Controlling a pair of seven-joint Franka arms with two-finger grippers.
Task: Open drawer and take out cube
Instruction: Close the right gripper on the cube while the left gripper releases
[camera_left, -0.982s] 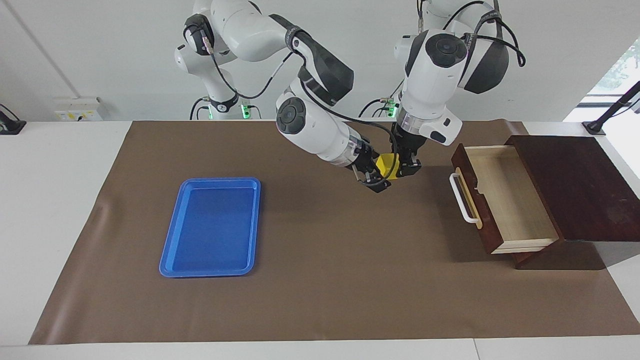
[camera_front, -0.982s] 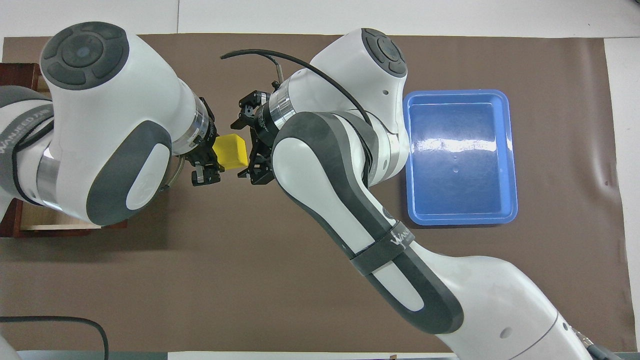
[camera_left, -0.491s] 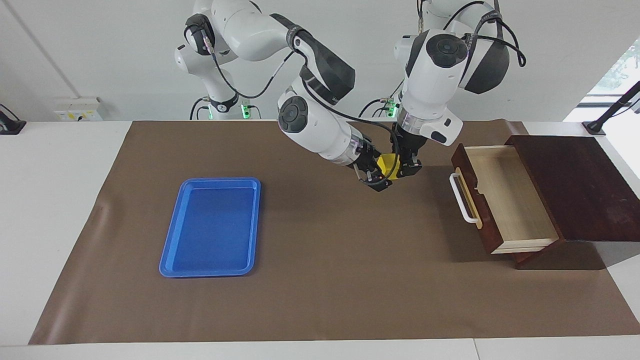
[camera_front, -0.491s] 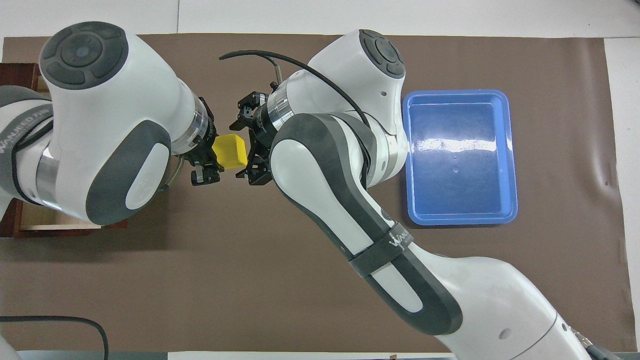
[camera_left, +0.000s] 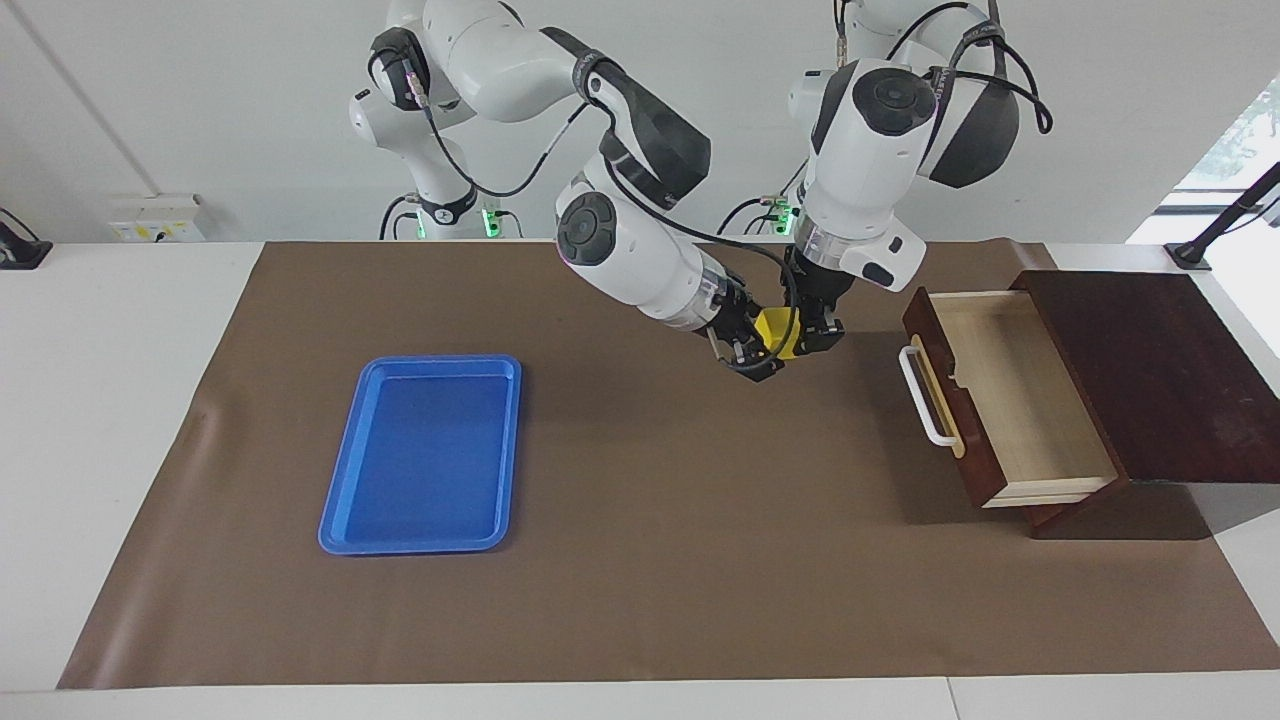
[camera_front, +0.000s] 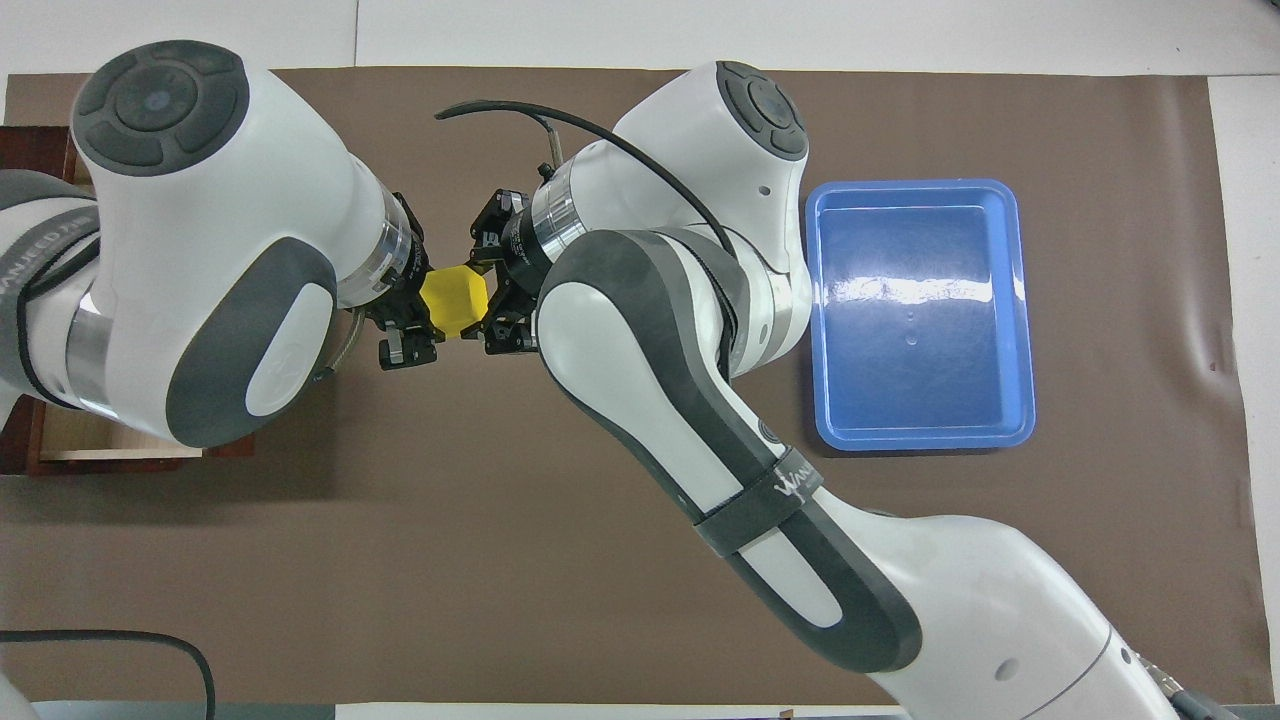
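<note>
Facing view: cube (camera_left: 778, 333) hangs tilted, corner-down, over the mat (camera_left: 640, 560).

Bright, even, sharp light; soft arm shadows; glare on blue tray (camera_front: 915, 290).

The drawer (camera_left: 1010, 400), dark brown with a white bar handle, stands pulled open at the facing view's right, its pale interior bare. The small yellow cube (camera_left: 777, 333) hangs mid-air, upper centre.

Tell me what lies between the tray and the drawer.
In the facing view, only bare brown mat on the table between tray and drawer; both grippers hold the cube above it.
</note>
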